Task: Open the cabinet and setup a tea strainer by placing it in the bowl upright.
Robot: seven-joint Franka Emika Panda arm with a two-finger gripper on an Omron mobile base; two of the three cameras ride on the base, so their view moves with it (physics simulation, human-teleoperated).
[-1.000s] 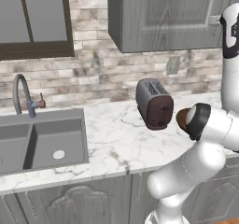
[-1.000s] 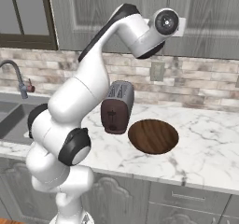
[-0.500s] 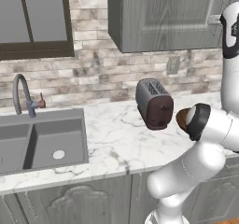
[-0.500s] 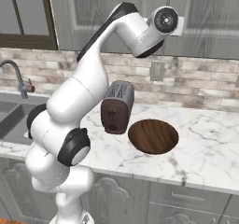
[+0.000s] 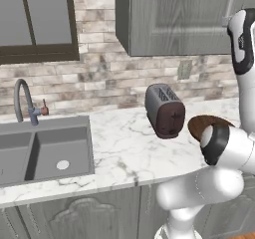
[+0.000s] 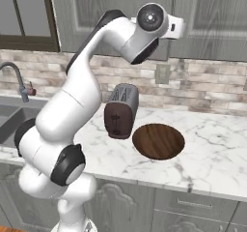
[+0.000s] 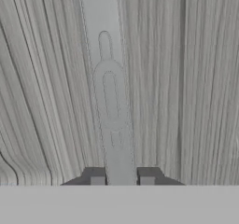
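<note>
Cabinet point(image 6: 212, 13) door slightly ajar, at twelve o'clock above the counter; its slim handle point(image 7: 110, 97) runs up the hand view's centre between the fingertips. Gripper point(image 7: 121, 176) narrowed around the handle, apparently gripping it. Door likely stiff, hinged, moderate weight; the handle looks rigid and smooth, best held mid-length. Tea strainer presumably inside, unseen. Bowl point(image 6: 158, 140), dark wood, empty, sits at three o'clock just beside the toaster point(image 6: 121, 110).
</note>
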